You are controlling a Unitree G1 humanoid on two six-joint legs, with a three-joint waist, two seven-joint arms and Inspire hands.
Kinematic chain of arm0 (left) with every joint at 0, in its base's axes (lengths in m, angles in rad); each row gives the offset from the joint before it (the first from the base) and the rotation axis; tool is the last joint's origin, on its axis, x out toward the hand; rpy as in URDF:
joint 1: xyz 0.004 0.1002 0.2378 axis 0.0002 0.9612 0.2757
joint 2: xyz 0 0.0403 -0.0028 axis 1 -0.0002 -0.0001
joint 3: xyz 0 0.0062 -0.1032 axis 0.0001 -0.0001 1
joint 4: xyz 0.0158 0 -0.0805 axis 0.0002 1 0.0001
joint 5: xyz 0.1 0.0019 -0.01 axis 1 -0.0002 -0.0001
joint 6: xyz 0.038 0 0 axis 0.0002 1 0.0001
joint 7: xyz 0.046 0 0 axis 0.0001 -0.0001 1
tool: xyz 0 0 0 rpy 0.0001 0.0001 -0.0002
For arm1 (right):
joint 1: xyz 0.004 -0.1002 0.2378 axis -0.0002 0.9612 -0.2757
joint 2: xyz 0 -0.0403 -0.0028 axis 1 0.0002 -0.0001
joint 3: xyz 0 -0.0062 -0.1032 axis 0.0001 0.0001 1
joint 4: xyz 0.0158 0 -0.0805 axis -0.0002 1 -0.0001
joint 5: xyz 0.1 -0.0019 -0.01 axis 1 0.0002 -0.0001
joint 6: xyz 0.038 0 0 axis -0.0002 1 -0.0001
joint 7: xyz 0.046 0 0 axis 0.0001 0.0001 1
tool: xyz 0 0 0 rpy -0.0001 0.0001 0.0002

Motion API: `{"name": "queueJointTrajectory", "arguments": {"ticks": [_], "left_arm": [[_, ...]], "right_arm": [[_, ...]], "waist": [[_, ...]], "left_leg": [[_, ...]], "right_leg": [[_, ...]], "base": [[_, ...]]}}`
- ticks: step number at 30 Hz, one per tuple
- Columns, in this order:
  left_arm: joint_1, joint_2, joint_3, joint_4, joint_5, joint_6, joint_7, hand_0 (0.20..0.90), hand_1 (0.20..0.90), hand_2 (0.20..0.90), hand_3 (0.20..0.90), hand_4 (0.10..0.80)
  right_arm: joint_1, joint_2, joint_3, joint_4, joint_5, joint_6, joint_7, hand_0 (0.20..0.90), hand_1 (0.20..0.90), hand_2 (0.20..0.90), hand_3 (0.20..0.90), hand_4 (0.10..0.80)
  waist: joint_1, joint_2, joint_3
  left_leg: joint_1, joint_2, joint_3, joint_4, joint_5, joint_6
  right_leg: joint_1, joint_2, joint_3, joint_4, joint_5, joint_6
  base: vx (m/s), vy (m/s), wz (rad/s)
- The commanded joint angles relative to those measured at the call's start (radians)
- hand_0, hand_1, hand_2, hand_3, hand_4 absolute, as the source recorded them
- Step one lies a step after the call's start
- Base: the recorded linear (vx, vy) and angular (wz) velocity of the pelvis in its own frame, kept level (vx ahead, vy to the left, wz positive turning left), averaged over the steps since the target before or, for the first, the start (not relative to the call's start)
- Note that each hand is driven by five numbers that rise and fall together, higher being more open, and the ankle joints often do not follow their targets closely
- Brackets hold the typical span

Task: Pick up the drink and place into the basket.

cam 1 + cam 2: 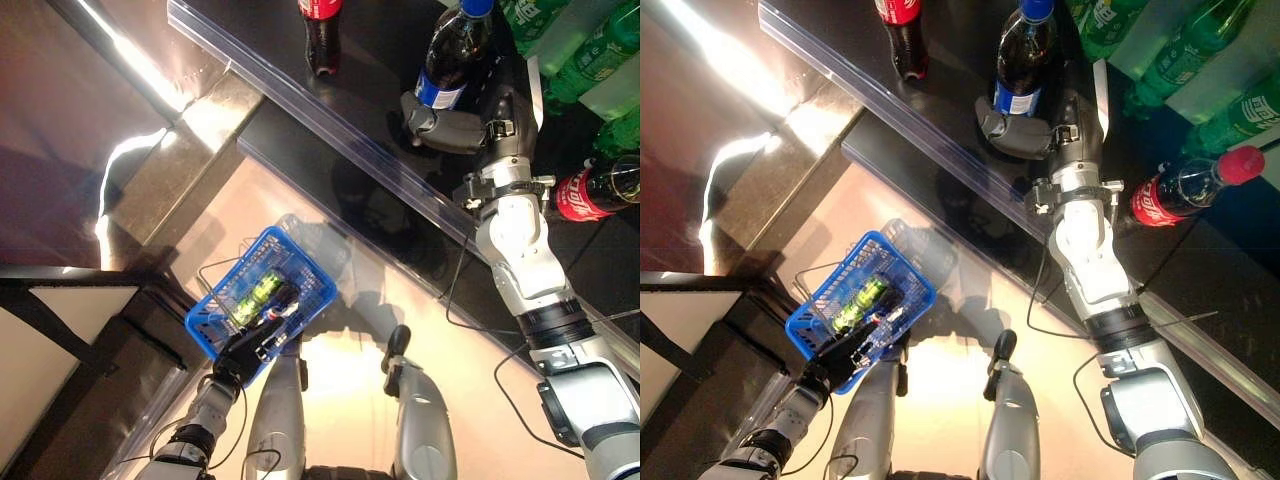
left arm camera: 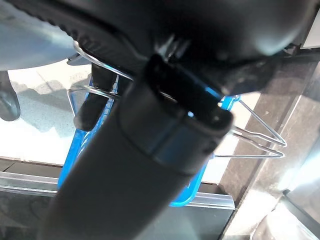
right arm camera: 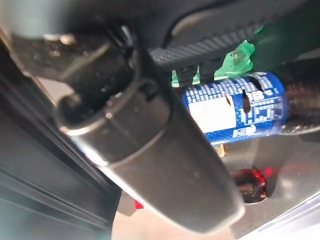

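Down at the near left, the left hand [image 1: 248,352] is curling its fingers around the wire handle of the blue basket [image 1: 215,322], which is hanging over the floor and already carrying a green bottle [image 1: 256,294] with a darker item lying beside it. Moving rightward, a clear rail [image 1: 330,130] is edging the dark desk [image 1: 370,50], and a red-labelled cola bottle [image 1: 320,30] is standing far back on it. Further right, the right hand [image 1: 1025,135] is keeping its fingers and thumb open around the lower body of the blue-labelled drink [image 1: 1020,60], which is standing upright on the desk; the right wrist view is showing its blue label just past the fingers. At the far right, green bottles [image 1: 580,50] are crowding the corner and another red-capped cola bottle [image 1: 1185,190] is standing upright. Judging by this, the grasp, the lift, the carry across to the basket and the release are all remaining to be done.
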Motion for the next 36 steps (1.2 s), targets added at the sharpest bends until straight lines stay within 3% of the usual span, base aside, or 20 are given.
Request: {"name": "queueJointTrajectory", "arguments": {"ticks": [1,10,11,12,36], "left_arm": [[0.06,0.067,-0.053,-0.1,0.012,-0.046,-0.073,0.3,0.3,0.3,0.2,0.1],[0.056,0.068,-0.068,-0.11,0.01,-0.047,-0.063,0.3,0.3,0.3,0.2,0.1],[0.053,0.068,-0.069,-0.112,0.011,-0.046,-0.06,0.3,0.3,0.3,0.2,0.1],[0.051,0.068,-0.071,-0.112,0.01,-0.044,-0.058,0.3,0.3,0.3,0.2,0.1],[0.052,0.07,-0.081,-0.118,0.003,-0.048,-0.059,0.3,0.3,0.3,0.2,0.1]], "right_arm": [[-0.162,-0.058,0.005,-0.03,0.018,-0.046,0.006,0.9,0.9,0.9,0.9,0.8],[-0.199,-0.056,0.02,0.019,0.03,-0.017,-0.006,0.9,0.9,0.9,0.9,0.8],[-0.202,-0.055,0.021,0.028,0.026,-0.012,-0.014,0.559,0.559,0.559,0.502,0.402],[-0.208,-0.056,0.023,0.043,0.029,-0.006,-0.019,0.3,0.3,0.3,0.2,0.1],[-0.233,-0.05,0.037,0.082,0.027,0.015,-0.053,0.3,0.3,0.3,0.2,0.1]], "waist": [[0.029,0.035,-0.025],[0.037,0.038,-0.021],[0.038,0.038,-0.02],[0.04,0.039,-0.019],[0.045,0.044,-0.015]], "left_leg": [[0.0,-0.006,-0.012,0.046,-0.013,0.021],[-0.001,-0.009,-0.015,0.044,-0.013,0.023],[0.0,-0.008,-0.015,0.043,-0.013,0.023],[-0.002,-0.008,-0.015,0.045,-0.013,0.023],[-0.004,-0.011,-0.014,0.039,-0.011,0.026]], "right_leg": [[0.056,-0.068,-0.005,-0.024,0.011,0.027],[0.057,-0.069,-0.009,-0.027,0.013,0.028],[0.057,-0.07,-0.009,-0.026,0.013,0.028],[0.056,-0.071,-0.01,-0.024,0.013,0.028],[0.057,-0.073,-0.01,-0.035,0.019,0.032]], "base": [[0.0,0.0,0.0],[0.0,0.0,0.0],[0.003,-0.003,0.04],[0.002,-0.002,0.04],[0.0,0.0,0.0]]}}
